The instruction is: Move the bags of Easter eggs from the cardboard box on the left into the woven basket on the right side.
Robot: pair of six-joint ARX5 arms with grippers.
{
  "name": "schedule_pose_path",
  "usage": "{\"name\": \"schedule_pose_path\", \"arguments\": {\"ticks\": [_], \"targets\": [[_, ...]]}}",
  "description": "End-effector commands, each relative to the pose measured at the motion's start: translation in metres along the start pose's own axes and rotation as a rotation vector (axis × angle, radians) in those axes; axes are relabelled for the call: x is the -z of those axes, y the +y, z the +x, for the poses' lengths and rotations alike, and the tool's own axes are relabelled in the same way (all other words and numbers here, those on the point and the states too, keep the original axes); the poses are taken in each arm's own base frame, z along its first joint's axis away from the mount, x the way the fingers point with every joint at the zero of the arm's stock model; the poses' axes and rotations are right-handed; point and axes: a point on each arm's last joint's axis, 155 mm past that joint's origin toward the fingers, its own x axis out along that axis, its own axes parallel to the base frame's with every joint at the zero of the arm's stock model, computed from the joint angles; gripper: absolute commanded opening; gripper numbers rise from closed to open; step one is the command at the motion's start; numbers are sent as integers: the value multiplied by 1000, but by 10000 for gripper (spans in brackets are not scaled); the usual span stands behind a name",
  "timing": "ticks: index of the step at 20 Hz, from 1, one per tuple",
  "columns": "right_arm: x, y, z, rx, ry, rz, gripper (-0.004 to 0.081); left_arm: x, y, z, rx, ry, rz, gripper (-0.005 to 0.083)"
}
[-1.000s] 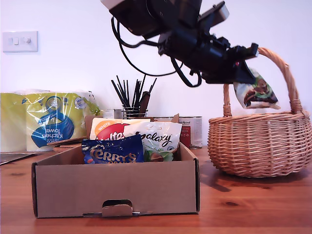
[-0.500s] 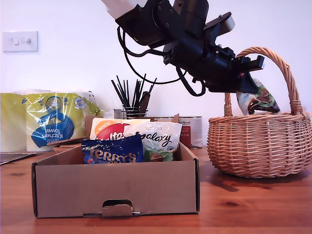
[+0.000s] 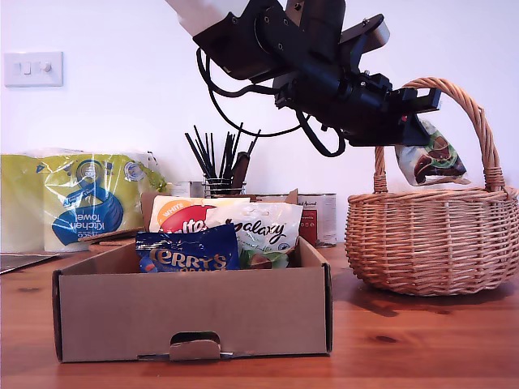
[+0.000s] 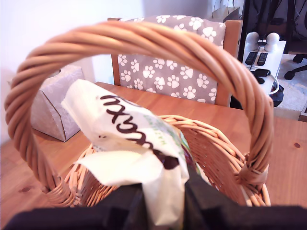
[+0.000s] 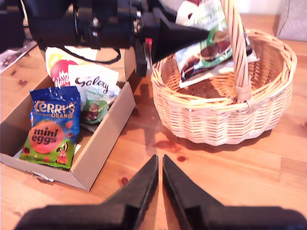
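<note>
Exterior view: my first gripper [image 3: 418, 130] hanging under the arch of the woven basket [image 3: 434, 239] at the exterior view's right, fingers clamped on the top edge of a white Galaxy bag [image 3: 431, 156] that dangles above the basket's rim, tilted, not yet down inside. Cardboard box [image 3: 193, 312] on the wooden worktop [image 3: 422, 340] at the exterior view's left, holding three more pouches: blue Terry's bag [image 3: 188, 253] in front, second Galaxy bag [image 3: 259, 231] beside it, Maltesers bag [image 3: 180, 215] behind. Kitchen towel pack [image 3: 81, 198] behind the box at the exterior view's left, wire pen holder [image 3: 220, 174] and a tin [image 3: 318, 217] behind the box. First wrist view: black fingers [image 4: 120, 206] pinched shut on the white bag [image 4: 129, 143], brown lettering upside down, the basket handle [image 4: 144, 40] arching over it and the basket's bowl below; a paw-print chair [image 4: 168, 72] beyond the worktop. Second wrist view: my second gripper [image 5: 159, 179] low over bare worktop between box [image 5: 103, 143] and basket [image 5: 220, 112], its fingers [image 5: 144, 184] pressed together, holding nothing; the Terry's bag [image 5: 52, 127] and the Galaxy bag [image 5: 96, 93] lying in the box, the carried bag [image 5: 211, 50] hanging over the basket's opening.
</note>
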Motion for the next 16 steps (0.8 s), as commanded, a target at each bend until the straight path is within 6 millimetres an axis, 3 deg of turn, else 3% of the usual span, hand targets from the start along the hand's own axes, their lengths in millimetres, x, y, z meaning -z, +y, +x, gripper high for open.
{"name": "schedule_pose_path", "arguments": {"ticks": [1, 3, 10, 14, 16], "targets": [[-9, 2, -4, -6, -31, -9, -13, 22, -5, 11, 12, 27, 0, 117], [-9, 2, -5, -6, -31, -9, -13, 22, -6, 11, 12, 27, 0, 233], [-9, 3, -4, -7, -31, -12, -13, 22, -7, 11, 20, 26, -4, 275], [-9, 3, -4, -10, -30, -16, -12, 23, -9, 11, 32, 30, -5, 380], [-9, 3, -5, -11, -31, -16, -12, 28, -2, 11, -8, 49, -7, 338]]}}
